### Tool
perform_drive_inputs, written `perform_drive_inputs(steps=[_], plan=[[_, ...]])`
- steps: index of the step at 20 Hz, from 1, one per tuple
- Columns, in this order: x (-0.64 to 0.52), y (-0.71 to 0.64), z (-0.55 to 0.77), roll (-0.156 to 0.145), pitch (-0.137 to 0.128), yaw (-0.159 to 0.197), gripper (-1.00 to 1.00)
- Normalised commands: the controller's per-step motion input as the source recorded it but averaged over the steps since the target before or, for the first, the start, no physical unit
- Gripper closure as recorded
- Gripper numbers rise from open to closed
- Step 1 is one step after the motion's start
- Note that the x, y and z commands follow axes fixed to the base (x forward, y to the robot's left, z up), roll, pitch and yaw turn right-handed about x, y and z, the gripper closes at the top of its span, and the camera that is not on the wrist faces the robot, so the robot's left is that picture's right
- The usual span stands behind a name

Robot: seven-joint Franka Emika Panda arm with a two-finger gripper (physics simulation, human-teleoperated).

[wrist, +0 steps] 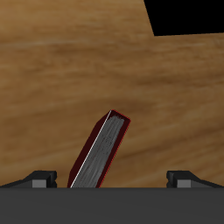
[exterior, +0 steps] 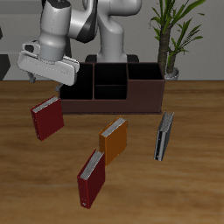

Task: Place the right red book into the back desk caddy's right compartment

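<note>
The tool (exterior: pixel 58 83) hangs above the desk (exterior: pixel 197 188), close to the near end of the back desk caddy (exterior: pixel 114 90). Its fingers stand wide apart and grip nothing. In the wrist view both fingertips (wrist: pixel 39 178) show with open space between them, and the right red book (wrist: pixel 99 151) stands below, tilted, with its white page edges facing up.

In the exterior view this book (exterior: pixel 48 117) stands just below the tool and slightly toward the desk's front edge, well short of the caddy's wall. The right compartment (exterior: pixel 80 80) sits almost directly beside the tool, partly hidden behind its body.

From here, several things could go wrong. The book sits skewed to the line between the fingers, nearer one fingertip than the other, so a straight descent may land a fingertip on the cover and tip it over. A second red book (exterior: pixel 91 178) stands farther from the tool toward the front edge, and it looks nearly identical, so picking that one would be a mistake. The orange book (exterior: pixel 114 140) lies just behind the second one. A dark grey book (exterior: pixel 164 136) stands well away. A shallow pinch on the spine could let the book swing when lifted and catch the caddy's rim.

No brand, label or writing can be read on any cover or on the caddy.
</note>
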Motion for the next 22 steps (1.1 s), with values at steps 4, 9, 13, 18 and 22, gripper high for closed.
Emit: perform_drive_inputs(steps=[4, 9, 13, 18, 22], plan=[[0.14, -0.02, -0.15, -0.007, 0.008, -0.032, -1.00], [0.18, -0.02, -0.21, -0.005, 0.008, -0.037, -1.00], [0.08, -0.17, -0.23, -0.017, 0.016, -0.063, -1.00], [0.01, -0.12, -0.19, -0.014, 0.001, -0.046, -1.00], [0.00, -0.03, -0.38, -0.006, 0.030, -0.021, -1.00]])
